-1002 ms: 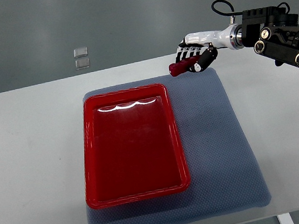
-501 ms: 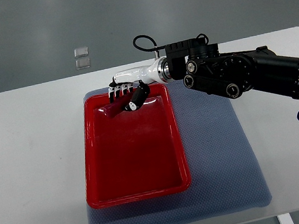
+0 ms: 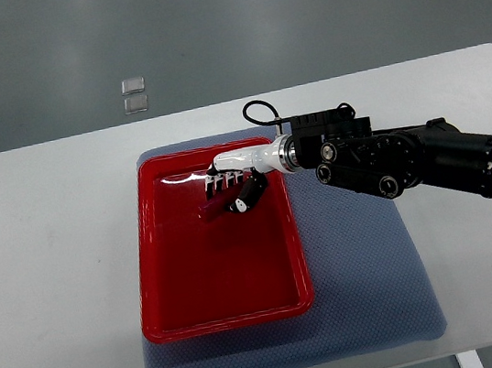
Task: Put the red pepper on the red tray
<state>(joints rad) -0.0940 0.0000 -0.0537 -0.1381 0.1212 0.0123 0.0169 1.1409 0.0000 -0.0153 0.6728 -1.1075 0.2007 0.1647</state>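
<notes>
The red tray (image 3: 178,287) lies on a grey-blue mat (image 3: 361,269) in the middle of the table. My right hand (image 3: 231,192) reaches in from the right and hovers low over the tray's upper right part. Its fingers are curled around the dark red pepper (image 3: 213,205), whose end sticks out to the left of the hand, close to the tray floor. The black right forearm (image 3: 409,160) stretches across the mat. No left arm shows.
The mat rests on a white table (image 3: 46,269). Beyond the table's far edge, two small clear squares (image 3: 133,94) sit on the grey floor. A cable loops above the wrist (image 3: 263,112).
The right hand carried the pepper from beyond the mat's top right corner leftward over the tray, then drew back slightly right and lower into the tray.
</notes>
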